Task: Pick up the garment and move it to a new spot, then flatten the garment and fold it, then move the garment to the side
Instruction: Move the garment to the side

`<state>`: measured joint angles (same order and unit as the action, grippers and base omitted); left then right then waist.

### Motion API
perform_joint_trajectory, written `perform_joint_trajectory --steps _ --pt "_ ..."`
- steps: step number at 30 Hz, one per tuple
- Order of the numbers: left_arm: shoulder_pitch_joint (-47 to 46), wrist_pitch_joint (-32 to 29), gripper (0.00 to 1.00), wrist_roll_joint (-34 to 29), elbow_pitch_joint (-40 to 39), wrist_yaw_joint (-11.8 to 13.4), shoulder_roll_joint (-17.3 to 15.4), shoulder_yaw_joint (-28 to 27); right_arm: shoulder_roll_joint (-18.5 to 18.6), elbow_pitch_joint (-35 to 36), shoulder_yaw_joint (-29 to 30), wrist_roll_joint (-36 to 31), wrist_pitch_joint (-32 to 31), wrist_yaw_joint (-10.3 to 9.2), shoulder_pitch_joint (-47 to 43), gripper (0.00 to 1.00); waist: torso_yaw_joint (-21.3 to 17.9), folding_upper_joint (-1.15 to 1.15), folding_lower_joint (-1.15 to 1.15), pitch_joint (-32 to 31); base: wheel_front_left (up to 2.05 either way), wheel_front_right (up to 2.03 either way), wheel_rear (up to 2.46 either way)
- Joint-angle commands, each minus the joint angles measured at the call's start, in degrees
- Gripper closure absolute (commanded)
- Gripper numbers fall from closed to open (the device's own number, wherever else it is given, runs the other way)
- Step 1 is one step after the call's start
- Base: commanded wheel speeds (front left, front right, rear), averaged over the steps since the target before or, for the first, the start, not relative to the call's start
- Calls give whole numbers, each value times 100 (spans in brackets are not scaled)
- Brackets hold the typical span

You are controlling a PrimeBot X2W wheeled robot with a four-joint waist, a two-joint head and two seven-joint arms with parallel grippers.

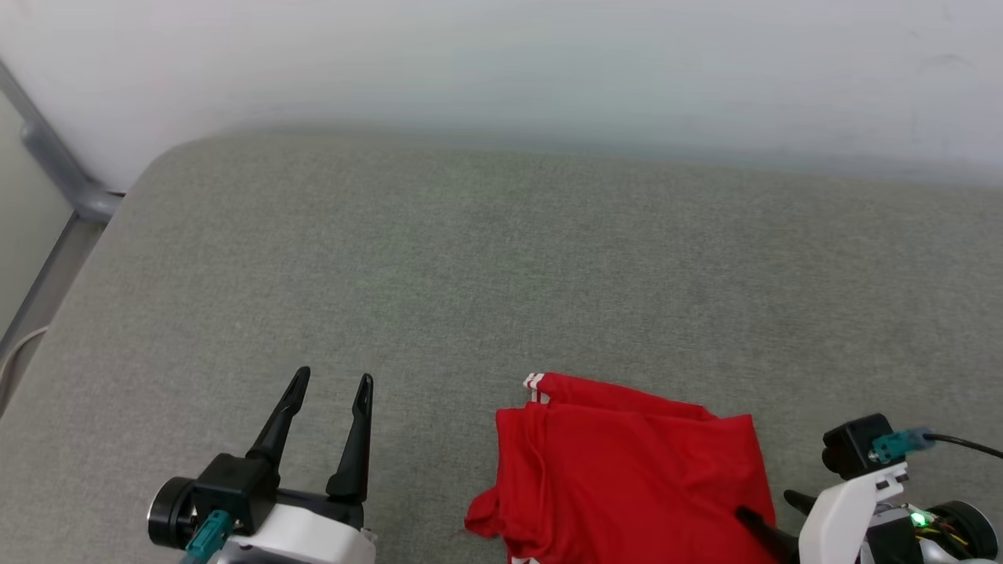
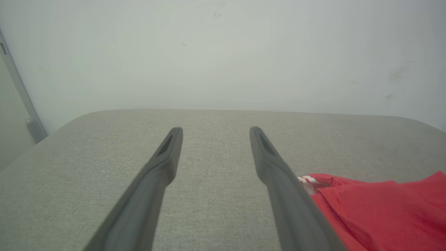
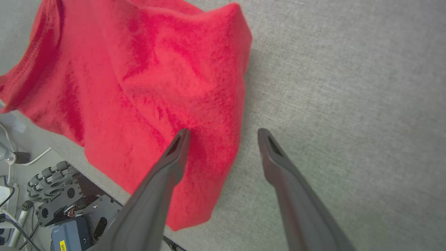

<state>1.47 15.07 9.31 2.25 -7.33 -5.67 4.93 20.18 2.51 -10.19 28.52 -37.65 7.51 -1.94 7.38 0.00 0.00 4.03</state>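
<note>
Near the front right of a grey woven-fabric tabletop (image 1: 392, 274): the garment (image 1: 627, 470), a red jersey-style T-shirt folded into a rumpled, roughly four-sided bundle, plain red side up. Small white-and-red striped trim (image 1: 534, 384) peeking out at the far left corner, turned toward the pale wall (image 1: 501, 63). Far edge slanting rightward and nearer. Near end cut off in the head view, so long axis not clear there. In the right wrist view, garment (image 3: 139, 87) lying close to the tabletop's front edge.

Left gripper (image 1: 334, 377), spread wide and holding nothing, well left of the garment, fingers pointing toward the wall. Same wide spread in its wrist view (image 2: 216, 129), garment (image 2: 383, 209) just beside the right-hand finger.

Right gripper (image 3: 223, 130), likewise spread wide and holding nothing, straddling the garment's right edge: one finger over red cloth, the other over bare tabletop. Contact with the cloth not clear. In the head view, right gripper (image 1: 764, 503) at the bundle's near right side.
</note>
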Motion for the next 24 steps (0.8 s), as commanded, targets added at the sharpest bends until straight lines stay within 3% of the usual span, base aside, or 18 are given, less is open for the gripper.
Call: perform_joint_trajectory --steps 1,14,15,17,24 --pt "-108 13 0 -11 3 -4 5 -9 -88 -64 42 -77 -171 -5 138 0 102 0 0 106 0 0 0" --pt "-311 13 0 -64 71 -14 29 87 -609 -996 16 -469 -635 -4 476 0 539 0 0 435 0 0 0" --pt "-309 13 0 -62 77 -14 29 94 -627 -1093 -14 -480 -654 -4 459 6 555 0 0 441 0 0 0" --pt "-310 13 0 -58 82 -14 24 112 -652 -1256 -84 -494 -659 -4 437 100 577 0 0 455 0 0 0" --pt "-277 13 0 -8 126 -15 -22 107 -464 -1332 -196 -505 -367 -7 621 100 485 0 0 386 0 0 0"
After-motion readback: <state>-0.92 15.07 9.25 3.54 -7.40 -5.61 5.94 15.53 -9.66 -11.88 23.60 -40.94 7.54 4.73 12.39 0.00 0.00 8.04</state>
